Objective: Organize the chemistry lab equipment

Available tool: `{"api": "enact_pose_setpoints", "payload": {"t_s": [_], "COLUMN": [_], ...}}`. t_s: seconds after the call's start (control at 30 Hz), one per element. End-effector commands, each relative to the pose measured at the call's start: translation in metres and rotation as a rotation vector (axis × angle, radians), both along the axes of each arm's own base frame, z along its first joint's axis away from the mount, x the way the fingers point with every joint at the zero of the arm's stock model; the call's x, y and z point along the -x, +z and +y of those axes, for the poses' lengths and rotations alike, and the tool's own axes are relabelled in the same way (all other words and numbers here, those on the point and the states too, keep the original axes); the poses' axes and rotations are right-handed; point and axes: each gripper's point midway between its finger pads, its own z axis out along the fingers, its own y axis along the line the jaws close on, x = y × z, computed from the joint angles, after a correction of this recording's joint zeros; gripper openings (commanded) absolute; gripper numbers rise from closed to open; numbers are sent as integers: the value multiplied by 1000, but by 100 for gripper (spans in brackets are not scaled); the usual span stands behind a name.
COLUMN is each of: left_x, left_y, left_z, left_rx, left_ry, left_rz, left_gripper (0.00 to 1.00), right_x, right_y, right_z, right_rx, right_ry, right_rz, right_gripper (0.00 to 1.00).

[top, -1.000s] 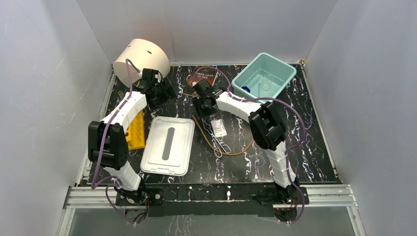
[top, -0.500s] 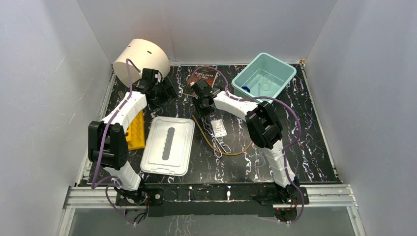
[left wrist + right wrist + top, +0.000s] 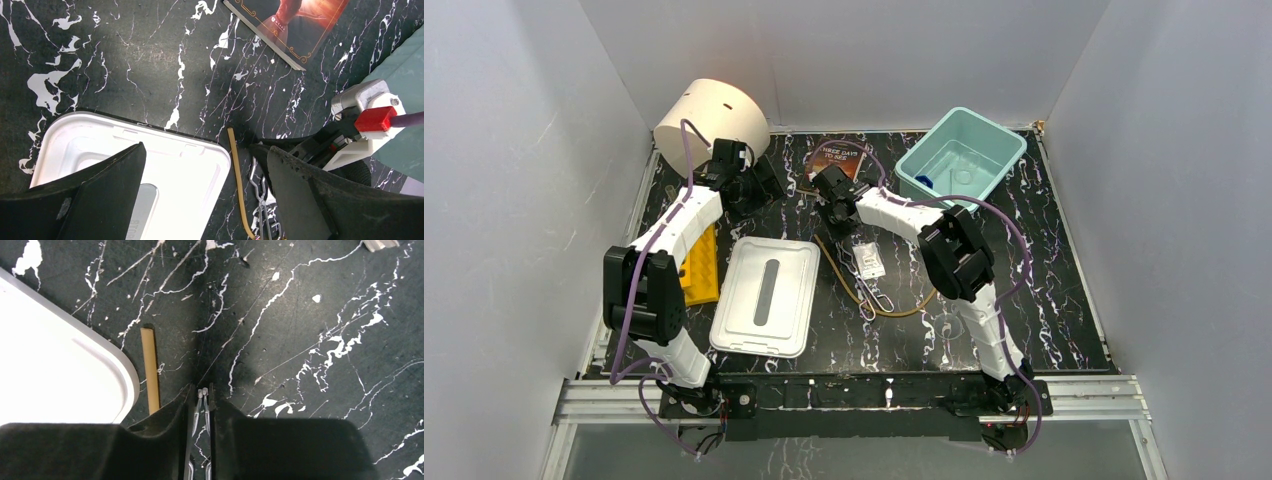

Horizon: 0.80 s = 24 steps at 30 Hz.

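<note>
My right gripper [image 3: 202,387] is low over the black marbled table, its fingers closed to a narrow slot on the tips of the metal tongs [image 3: 202,405]. In the top view it [image 3: 834,212] sits just beyond the tongs [image 3: 869,285], which lie next to the white packet [image 3: 870,260] and over the tan rubber tubing [image 3: 902,310]. My left gripper [image 3: 205,147] is open and empty above the table near the white lid's [image 3: 165,170] far corner; it shows in the top view [image 3: 762,190]. The blue-ended tube [image 3: 924,182] and a glass dish [image 3: 964,177] lie in the teal bin [image 3: 999,145].
A dark-covered book [image 3: 839,157] lies behind the right gripper. The big cream cylinder [image 3: 712,120] stands at the back left. A white lid [image 3: 766,295] lies centre-left, with a yellow object [image 3: 701,265] beside the left arm. The tubing end [image 3: 150,370] lies beside the lid's edge.
My right arm has shifted a little to the left and back, its elbow swinging left. The left arm has hardly moved.
</note>
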Motion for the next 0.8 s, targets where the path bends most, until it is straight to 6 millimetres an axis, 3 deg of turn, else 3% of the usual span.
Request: {"api": "enact_pose_setpoints", "payload": {"t_s": [0.0, 0.13, 0.53, 0.77], "left_x": [-1, 1, 8, 22], "left_y": [17, 17, 31, 41], "left_z": [-1, -3, -48, -98], "left_rx": [12, 23, 214, 354], "left_ry": [-19, -28, -252, -450], "left_rz": [-38, -40, -114, -180], "left_gripper": [91, 91, 92, 92], "right_x": [-3, -8, -31, -40], "right_y": [-9, 6, 95, 117], "right_z": [-5, -6, -21, -35], "right_rx": [39, 20, -194, -338], "right_ry": [-13, -34, -96, -163], "right_rz": [-5, -35, -117, -76], "right_gripper": [17, 0, 0, 0]}}
